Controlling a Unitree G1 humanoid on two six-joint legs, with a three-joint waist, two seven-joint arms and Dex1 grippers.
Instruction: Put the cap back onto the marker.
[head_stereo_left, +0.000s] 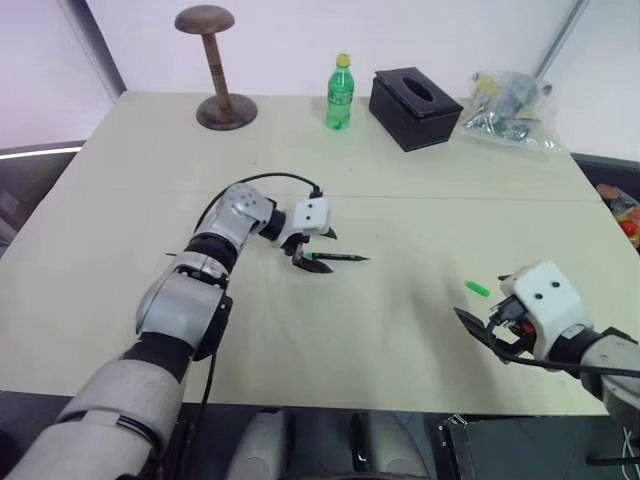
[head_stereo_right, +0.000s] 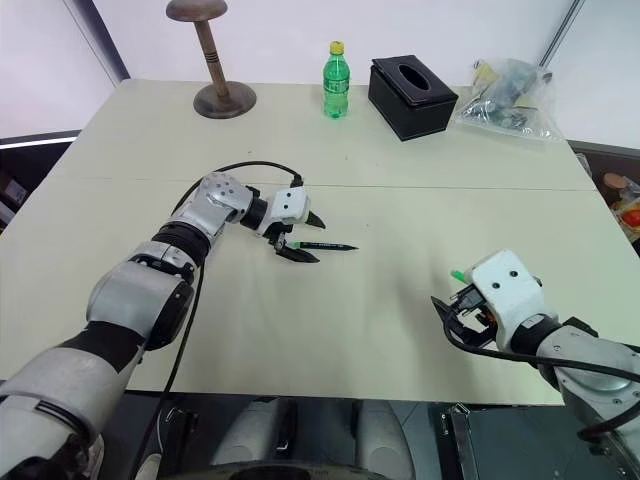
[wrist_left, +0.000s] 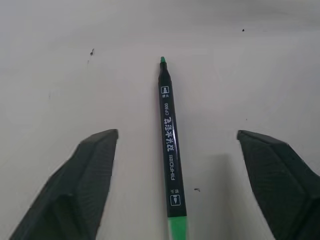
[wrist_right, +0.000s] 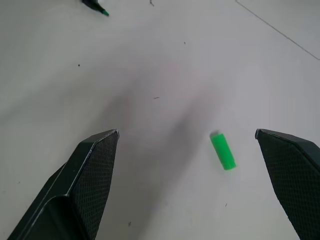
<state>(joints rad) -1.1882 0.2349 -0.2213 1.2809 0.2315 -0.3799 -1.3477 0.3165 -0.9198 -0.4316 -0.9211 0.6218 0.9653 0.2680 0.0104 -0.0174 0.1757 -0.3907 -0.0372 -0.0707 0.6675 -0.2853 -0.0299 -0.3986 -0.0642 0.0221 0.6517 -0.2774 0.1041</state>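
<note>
Both our grippers gape empty: left gripper (wrist_left: 170, 145) straddles the marker (wrist_left: 170, 155) lying mid-tabletop (head_stereo_left: 420, 200); right gripper (wrist_right: 200, 145) hovers by the cap (wrist_right: 223, 151) near the right edge.

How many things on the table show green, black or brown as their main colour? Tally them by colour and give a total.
Green: 2, the cap and the bottle
Black: 2, the marker and the tissue box
Brown: 1, the wooden stand
Total: 5
</note>
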